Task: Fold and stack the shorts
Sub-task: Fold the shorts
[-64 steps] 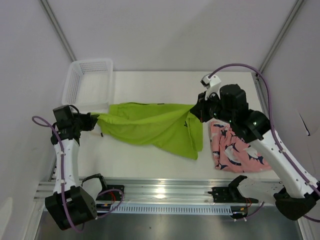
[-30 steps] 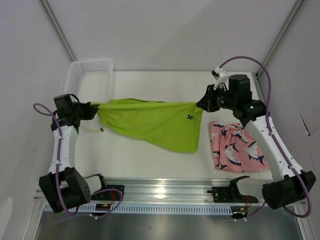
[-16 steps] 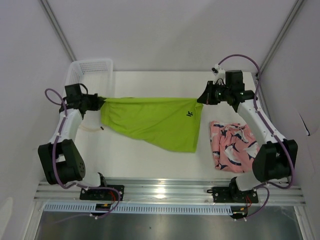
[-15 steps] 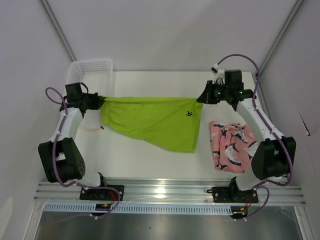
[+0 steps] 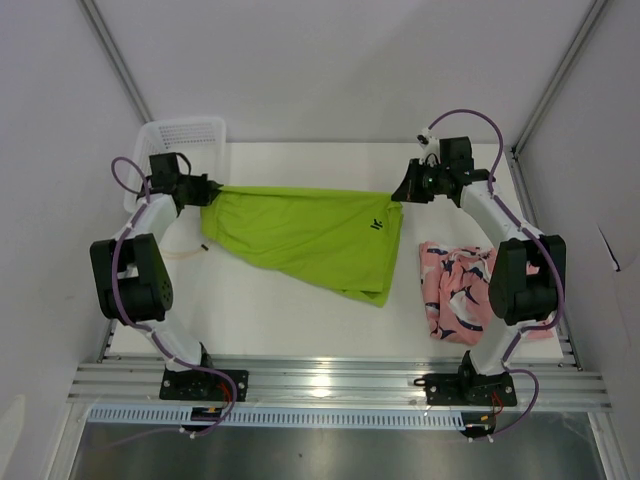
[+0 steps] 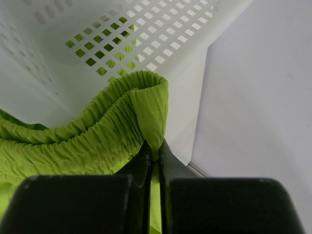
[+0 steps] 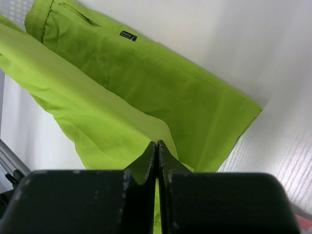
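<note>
Inspector: Grip status, left side?

Arm: My left gripper (image 6: 153, 146) is fully closed. Its jaws pinch a fold of the gathered elastic waistband (image 6: 97, 139) of the lime green shorts (image 5: 310, 235). The pinch point sits just beside the wall of the white mesh basket (image 6: 146, 29), which occupies the far left corner of the tabletop (image 5: 280, 325).

Inspector: Right side?

Arm: My right gripper (image 7: 157, 145) is closed too, jaws pressed together on a thin edge of the same green fabric, at the end opposite the left pinch. In the overhead view this gripper is near the far edge, right of centre.

Inspector: Position of the green pair?

Arm: Its upper edge is stretched between my two grippers, roughly parallel to the far edge. The fabric spreads from that line toward the middle of the tabletop, and the longest part ends right of centre. A small dark mark (image 5: 378, 226) shows near the right end. How much of the cloth rests on the surface I cannot tell.

Inspector: The other pair?

Arm: The pink shorts (image 5: 460, 295), printed with navy and white shapes, lie crumpled near the right edge, toward the near right corner. They are apart from both grippers and just clear of the green hem.
</note>
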`<state>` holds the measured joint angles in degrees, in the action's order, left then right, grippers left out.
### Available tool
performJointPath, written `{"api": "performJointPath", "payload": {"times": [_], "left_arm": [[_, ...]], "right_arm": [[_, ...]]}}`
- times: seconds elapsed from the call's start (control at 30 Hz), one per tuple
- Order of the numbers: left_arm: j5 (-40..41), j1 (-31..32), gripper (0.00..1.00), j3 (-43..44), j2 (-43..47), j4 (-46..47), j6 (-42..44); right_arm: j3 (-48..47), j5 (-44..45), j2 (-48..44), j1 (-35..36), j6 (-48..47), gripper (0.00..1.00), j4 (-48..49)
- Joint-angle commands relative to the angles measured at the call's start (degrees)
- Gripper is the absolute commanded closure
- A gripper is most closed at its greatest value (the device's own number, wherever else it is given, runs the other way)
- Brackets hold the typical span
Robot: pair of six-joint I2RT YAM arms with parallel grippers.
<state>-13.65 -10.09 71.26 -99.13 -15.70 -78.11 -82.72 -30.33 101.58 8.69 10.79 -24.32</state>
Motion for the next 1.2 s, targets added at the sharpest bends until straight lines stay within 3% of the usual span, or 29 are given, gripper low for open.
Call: {"api": "performJointPath", "payload": {"times": [0.0, 0.63, 0.97, 1.07, 1.1, 1.17], "left_arm": [[2.4, 0.6, 1.0, 3.4, -0.4, 2.3, -0.8], [3.5, 3.4, 1.0, 0.6, 3.9, 0.8, 0.6], [4.8, 5.9, 1.0, 6.9, -1.2, 0.0, 0.7], [5.2, 6.3, 0.93, 8.5, -3.9, -0.9, 0.9], [5.4, 6.4, 0.81, 9.4, -4.5, -1.1, 0.9], [5.3, 6.6, 0.68, 10.0, -6.2, 0.2, 1.1]], "right_arm": [[-1.7, 1.1, -0.9, -0.5, 0.4, 1.0, 2.6], [7.2, 4.7, -11.4, -0.9, 2.7, 1.0, -1.0], [3.5, 4.6, -4.4, -3.0, 3.3, 1.0, -0.9], [2.2, 5.4, -0.9, -3.7, 4.2, 1.0, 0.1], [1.9, 5.5, 0.2, -3.9, 4.9, 1.0, 0.6], [0.0, 4.8, 4.0, -4.1, 5.4, 1.0, 2.1]]}}
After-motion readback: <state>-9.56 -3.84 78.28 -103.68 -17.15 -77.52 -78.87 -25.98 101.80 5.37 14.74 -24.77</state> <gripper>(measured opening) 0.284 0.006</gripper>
